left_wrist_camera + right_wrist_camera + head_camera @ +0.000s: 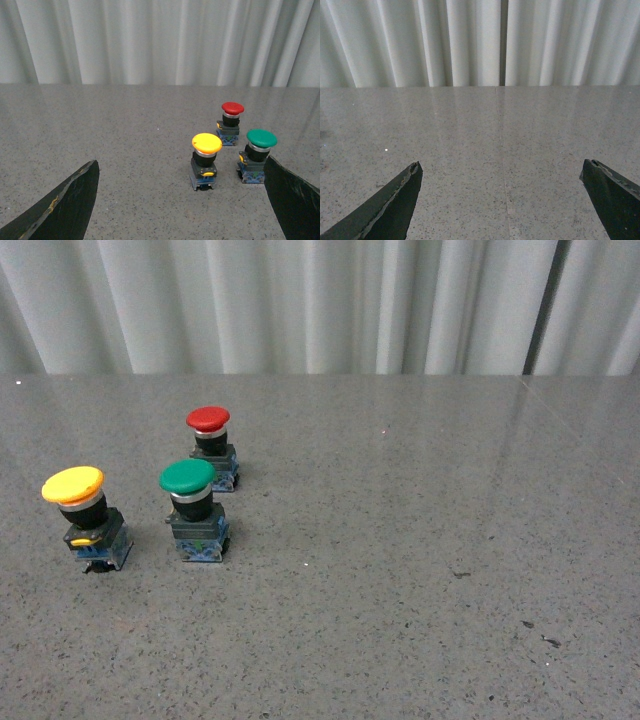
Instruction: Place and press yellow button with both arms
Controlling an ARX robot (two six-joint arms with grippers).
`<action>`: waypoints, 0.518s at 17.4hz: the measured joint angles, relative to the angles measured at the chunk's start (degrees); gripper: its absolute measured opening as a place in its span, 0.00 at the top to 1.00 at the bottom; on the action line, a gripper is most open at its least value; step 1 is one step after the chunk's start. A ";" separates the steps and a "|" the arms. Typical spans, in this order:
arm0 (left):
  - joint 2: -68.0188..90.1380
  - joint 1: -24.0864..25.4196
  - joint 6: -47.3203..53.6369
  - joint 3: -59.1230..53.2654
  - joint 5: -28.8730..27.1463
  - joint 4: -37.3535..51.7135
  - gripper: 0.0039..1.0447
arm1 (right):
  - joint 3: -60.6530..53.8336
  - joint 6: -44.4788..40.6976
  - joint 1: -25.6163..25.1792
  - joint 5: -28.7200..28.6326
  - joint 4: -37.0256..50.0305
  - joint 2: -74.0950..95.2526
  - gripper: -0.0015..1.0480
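Note:
The yellow button [85, 517] stands upright at the left of the grey table, with a yellow mushroom cap, black body and blue base. In the left wrist view the yellow button [205, 161] stands a little ahead of my open left gripper [182, 170], between the lines of its two black fingers [70, 205] and nearer the finger beside the green button; nothing is held. My right gripper [500, 170] is open and empty over bare table; no button shows in its view. Neither arm shows in the front view.
A green-capped button [194, 510] stands just right of the yellow one; it also shows in the left wrist view [256, 156], close to one finger. A red-capped button [212, 448] stands behind it. A white curtain [320, 300] hangs beyond the table's far edge.

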 joint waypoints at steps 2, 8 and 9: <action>0.00 0.00 0.00 0.00 0.00 0.02 0.06 | 0.00 0.00 0.00 0.00 0.00 0.00 0.06; 0.00 0.00 0.00 0.00 0.00 0.02 0.06 | 0.00 0.00 0.00 0.00 0.00 0.00 0.06; 0.00 0.00 0.00 0.00 0.00 0.02 0.06 | 0.00 0.00 0.00 0.00 0.00 0.00 0.06</action>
